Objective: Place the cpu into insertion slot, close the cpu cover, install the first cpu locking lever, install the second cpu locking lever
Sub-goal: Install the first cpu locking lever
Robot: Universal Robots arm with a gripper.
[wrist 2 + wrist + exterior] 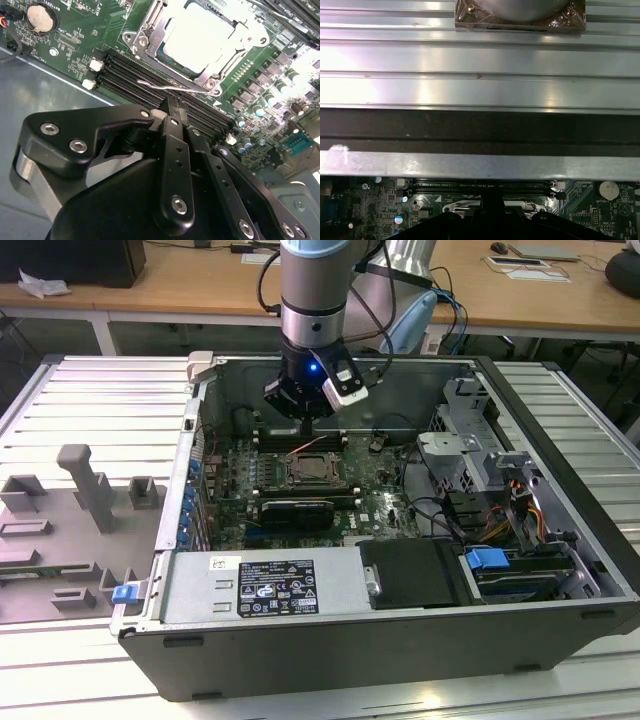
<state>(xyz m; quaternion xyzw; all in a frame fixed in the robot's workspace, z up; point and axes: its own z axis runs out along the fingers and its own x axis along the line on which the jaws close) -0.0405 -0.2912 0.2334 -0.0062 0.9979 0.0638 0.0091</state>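
The arm hangs inside the open computer case, its tool poised above the motherboard, just behind the insertion slot as the exterior view has it. In the second wrist view the tool shows its fingers pressed together with nothing between them, tips down near the black memory slots. And there's the cpu, pale and bright, already seated in the insertion slot, with the cpu cover lying down around it. A thin wire locking lever runs along the socket's near edge, just beside the memory slots (whether it is latched I cannot tell from here). The risk, as I judge it: those closed tips sit very close to the lever and slots, so a small sideways error could skid off the wire and scrape the board, or snag a memory latch.
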